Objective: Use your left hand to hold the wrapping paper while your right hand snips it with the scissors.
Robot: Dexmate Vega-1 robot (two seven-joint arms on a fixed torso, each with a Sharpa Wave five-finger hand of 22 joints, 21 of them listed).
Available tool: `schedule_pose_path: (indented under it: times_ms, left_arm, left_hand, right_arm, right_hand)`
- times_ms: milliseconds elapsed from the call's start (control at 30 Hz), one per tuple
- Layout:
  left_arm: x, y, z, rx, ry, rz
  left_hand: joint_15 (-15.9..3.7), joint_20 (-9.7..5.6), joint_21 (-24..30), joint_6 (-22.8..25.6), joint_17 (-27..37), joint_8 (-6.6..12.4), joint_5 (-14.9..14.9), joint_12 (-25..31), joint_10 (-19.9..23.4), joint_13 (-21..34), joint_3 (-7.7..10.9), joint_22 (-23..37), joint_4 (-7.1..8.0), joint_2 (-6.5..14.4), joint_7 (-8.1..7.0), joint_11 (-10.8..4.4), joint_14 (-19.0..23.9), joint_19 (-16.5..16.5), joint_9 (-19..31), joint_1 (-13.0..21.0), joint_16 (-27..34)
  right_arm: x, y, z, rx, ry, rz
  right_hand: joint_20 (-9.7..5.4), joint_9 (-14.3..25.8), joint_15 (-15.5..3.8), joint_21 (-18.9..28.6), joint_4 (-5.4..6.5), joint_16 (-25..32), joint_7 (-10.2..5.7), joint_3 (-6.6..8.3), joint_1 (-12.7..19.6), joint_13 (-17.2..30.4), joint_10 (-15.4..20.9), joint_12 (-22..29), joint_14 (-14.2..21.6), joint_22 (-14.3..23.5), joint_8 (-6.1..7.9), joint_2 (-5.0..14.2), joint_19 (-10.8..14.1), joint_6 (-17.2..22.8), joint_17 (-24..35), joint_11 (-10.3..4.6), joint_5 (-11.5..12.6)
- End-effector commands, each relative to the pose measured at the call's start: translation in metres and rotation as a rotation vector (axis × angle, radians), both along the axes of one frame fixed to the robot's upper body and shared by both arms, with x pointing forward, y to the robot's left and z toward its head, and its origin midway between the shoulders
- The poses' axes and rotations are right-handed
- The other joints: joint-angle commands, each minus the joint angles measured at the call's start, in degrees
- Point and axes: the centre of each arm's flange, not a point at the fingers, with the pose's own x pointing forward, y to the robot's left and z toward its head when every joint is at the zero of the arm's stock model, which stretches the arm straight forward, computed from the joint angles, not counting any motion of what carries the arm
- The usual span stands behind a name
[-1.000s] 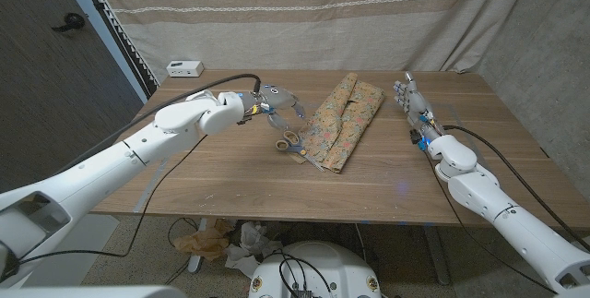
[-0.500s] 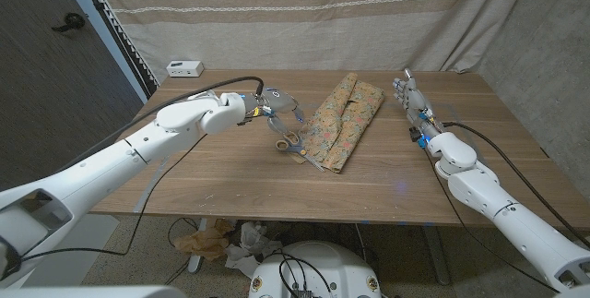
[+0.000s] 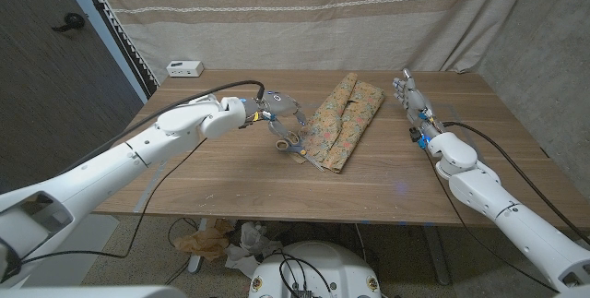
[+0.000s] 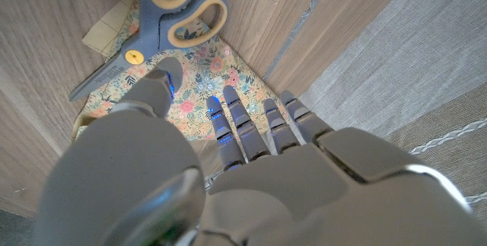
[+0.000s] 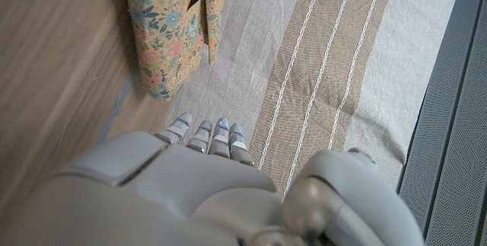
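Note:
The floral wrapping paper (image 3: 343,119) lies folded in the middle of the table, running from the far side toward the near side. Scissors (image 3: 292,142) with grey-blue handles lie on the paper's near left corner, seen close in the left wrist view as scissors (image 4: 156,25) on the floral paper (image 4: 199,78). My left hand (image 3: 279,111) hovers just left of the paper, above the scissors, fingers apart and holding nothing. My right hand (image 3: 413,102) stands upright at the table's right, away from the paper (image 5: 163,29), fingers extended and empty.
A small white box (image 3: 184,67) sits at the table's far left corner. A striped curtain (image 3: 304,12) hangs behind the table. Bare wood (image 3: 230,178) stretches along the near side. Cables trail from both arms.
My left hand has stayed nearly in place over the scissors. The right hand has stayed put.

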Motion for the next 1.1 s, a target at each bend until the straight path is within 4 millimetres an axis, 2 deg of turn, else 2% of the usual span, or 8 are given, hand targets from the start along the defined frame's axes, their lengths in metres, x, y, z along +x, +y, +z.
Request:
schedule_pose_path:
  times_ms: [33,167,333,467,833,1100]
  left_arm:
    - [0.001,0.0,-0.01,0.013,-0.011,-0.014]
    - [0.002,-0.001,-0.016,0.012,-0.027,-0.02]
    - [0.002,-0.002,-0.023,0.011,-0.033,-0.046]
    - [0.004,-0.002,-0.026,0.009,-0.04,-0.044]
    - [0.008,0.0,-0.034,-0.015,-0.047,-0.075]
    - [0.012,-0.001,-0.037,0.009,-0.019,-0.061]
  left_hand:
    - [-9.84,-2.36,0.0,0.2,0.2,0.19,-0.1,0.0,0.7,0.3,-0.49,0.1,0.14,-0.4,0.16,0.02,-0.3,-0.1,0.2,-0.2,0.0]
    - [-9.85,-2.36,0.1,0.2,0.2,0.2,-0.1,0.0,0.7,0.3,-0.53,0.1,0.15,-0.4,0.16,0.02,-0.3,-0.1,0.2,-0.2,0.1]
    - [-9.94,-4.29,0.2,0.4,0.2,0.35,0.1,0.0,1.0,0.5,-1.19,0.1,0.15,-0.3,0.12,0.0,0.0,0.3,0.3,-0.6,0.3]
    - [-9.96,-4.74,0.2,0.4,0.3,0.4,0.1,0.1,1.2,0.6,-1.33,0.1,0.15,-0.3,0.12,-0.01,0.1,0.3,0.3,-0.6,0.3]
    - [-10.03,-4.61,0.4,1.4,0.3,0.96,0.4,0.4,2.3,0.9,-1.79,0.1,0.12,0.0,0.14,-0.04,1.8,1.1,0.4,-0.5,0.9]
    - [-10.08,-4.45,0.2,-0.4,0.3,0.36,0.6,0.0,1.5,1.1,-2.22,0.1,-0.01,0.0,0.09,0.0,0.9,0.7,0.5,-0.2,0.3]
  right_arm:
    - [-0.003,-0.002,-0.001,0.002,-0.004,-0.013]
    - [-0.004,-0.002,-0.001,0.002,-0.002,-0.016]
    - [-0.005,-0.003,-0.002,0.002,-0.001,-0.016]
    - [-0.005,-0.004,-0.002,0.003,0.0,-0.019]
    - [-0.006,-0.004,-0.003,0.004,0.002,-0.023]
    - [-0.005,-0.003,-0.003,-0.002,0.001,-0.025]
  right_hand:
    - [0.03,0.2,-0.1,-0.2,-0.65,0.0,0.07,-0.14,1.2,0.0,-0.3,0.2,-0.5,0.2,0.09,-0.1,-0.3,-0.4,0.0,-0.24,0.5]
    - [0.06,0.2,-0.09,-0.3,-0.85,0.1,0.11,-0.05,1.6,0.0,-0.3,0.2,-0.4,0.2,0.13,-0.15,-0.3,-0.4,0.0,-0.24,0.6]
    - [0.07,0.2,-0.06,-0.4,-1.11,0.1,0.1,0.07,2.0,0.0,-0.3,0.3,-0.4,0.2,0.18,-0.2,-0.2,-0.5,0.0,-0.26,0.8]
    - [0.08,0.2,0.04,-0.5,-1.27,0.1,0.09,0.14,2.3,0.0,-0.3,0.3,-0.4,0.2,0.2,-0.23,-0.2,-0.5,0.0,-0.24,0.8]
    - [0.07,0.2,0.0,-0.7,-1.57,0.1,0.15,0.28,2.9,0.0,-0.4,0.3,-0.6,0.3,0.27,-0.25,-0.1,-0.5,0.0,-0.18,1.0]
    - [0.06,0.2,-0.01,-0.9,-1.73,0.1,0.14,0.34,3.2,0.0,-0.4,0.3,-0.6,0.3,0.29,-0.26,-0.2,-0.5,0.0,-0.24,1.2]
